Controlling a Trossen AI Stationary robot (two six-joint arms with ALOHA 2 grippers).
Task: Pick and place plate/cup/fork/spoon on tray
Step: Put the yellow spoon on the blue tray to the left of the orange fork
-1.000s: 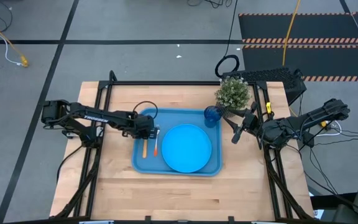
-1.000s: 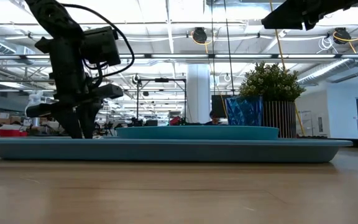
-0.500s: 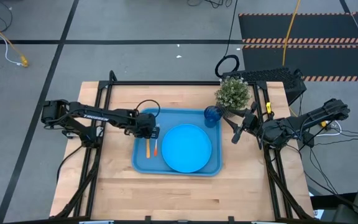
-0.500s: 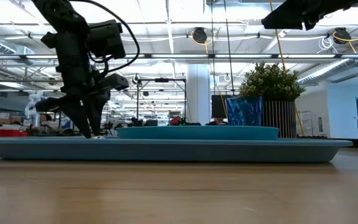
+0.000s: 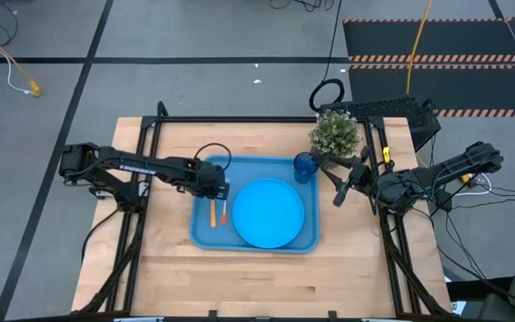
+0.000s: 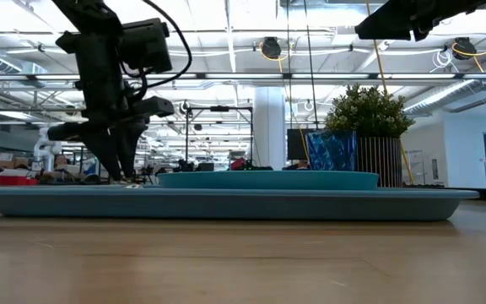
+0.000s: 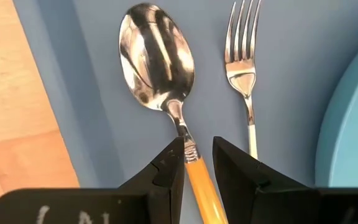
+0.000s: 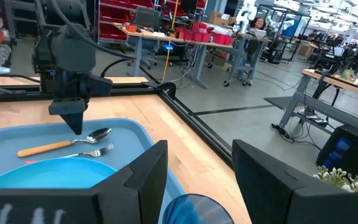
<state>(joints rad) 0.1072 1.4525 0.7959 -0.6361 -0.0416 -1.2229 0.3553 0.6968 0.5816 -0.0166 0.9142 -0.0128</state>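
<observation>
The spoon lies flat in the light-blue tray, along its left side. The fork lies beside it, tines toward the far edge. The round blue plate rests in the tray's middle. The cup stands in its far right corner. My left gripper points down over the spoon, narrowly open, one finger on either side of the spoon's neck. My right gripper is open and empty off the tray's right side, near the cup. My left gripper's fingers stand on either side of the spoon's neck, where the metal meets the orange handle. They come from above and lie across the spoon. The spoon lies flat on the tray. I cannot tell whether the fingers touch it.
A potted plant stands at the table's far right, just behind the cup. Bare wood lies in front of the tray and to its left.
My left gripper has gone a little toward the table's right, then risen slightly over the spoon. The spoon has shifted a little toward the fork and lies flat in the tray.
</observation>
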